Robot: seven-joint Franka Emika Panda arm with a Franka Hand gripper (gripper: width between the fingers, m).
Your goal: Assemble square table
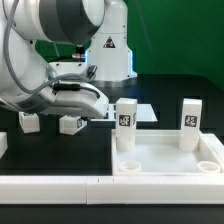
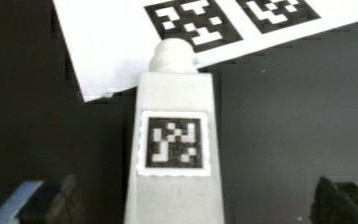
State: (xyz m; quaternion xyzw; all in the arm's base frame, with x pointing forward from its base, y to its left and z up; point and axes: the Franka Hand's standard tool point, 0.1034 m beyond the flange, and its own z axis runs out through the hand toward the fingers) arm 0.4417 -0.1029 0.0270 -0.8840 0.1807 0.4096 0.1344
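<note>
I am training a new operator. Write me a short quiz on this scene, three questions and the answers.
1. True or false: the hand is shut on the leg between its fingers.
2. How many legs stand upright in the square panel?
3. The two loose legs lie on: A) the panel, B) the black table, C) a shelf.
Key: 1 false, it is open; 2 two; 3 B.

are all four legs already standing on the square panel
No, only two upright legs stand at the square panel's far corners; two loose legs lie on the black table beside it.
</note>
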